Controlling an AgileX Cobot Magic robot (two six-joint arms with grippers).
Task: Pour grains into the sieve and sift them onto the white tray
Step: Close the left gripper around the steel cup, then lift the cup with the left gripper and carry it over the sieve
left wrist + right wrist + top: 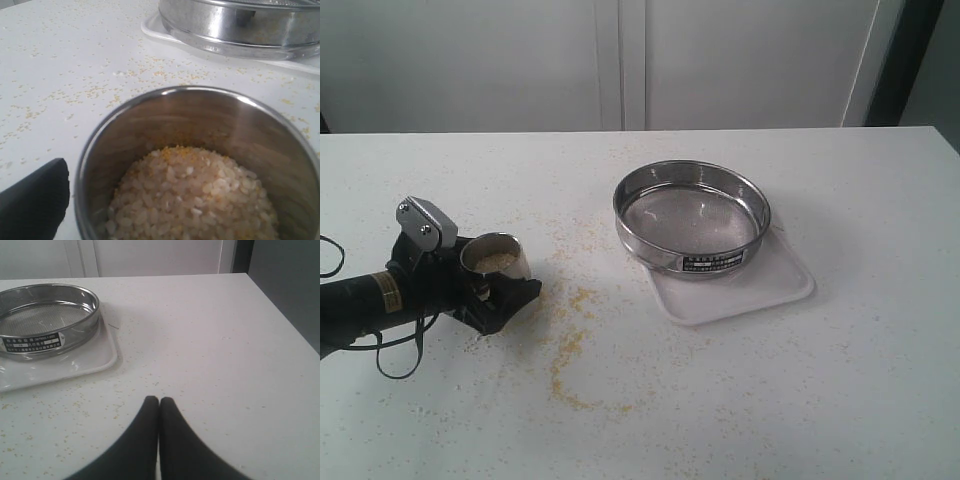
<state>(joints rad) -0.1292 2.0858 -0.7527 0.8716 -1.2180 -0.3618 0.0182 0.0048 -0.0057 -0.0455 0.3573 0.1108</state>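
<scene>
Pouring: not begun; grains (190,195) in cup (496,256), sieve (692,220) looks empty on tray (782,287).
Left gripper (502,288): open around cup.
Right gripper (159,407): pressed together, empty.
Sifting: outstanding.

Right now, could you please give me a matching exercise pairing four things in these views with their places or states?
Things:
1. steel cup
2. sieve
3. right pincer
4. spilled yellow grains

Places or states:
A. shut, holding nothing
B. scattered on the tabletop
C. resting on the white tray
D. between the left pincer's open fingers, holding pale grains

Pairs: 1-D, 2-C, 3-A, 4-B.
</scene>
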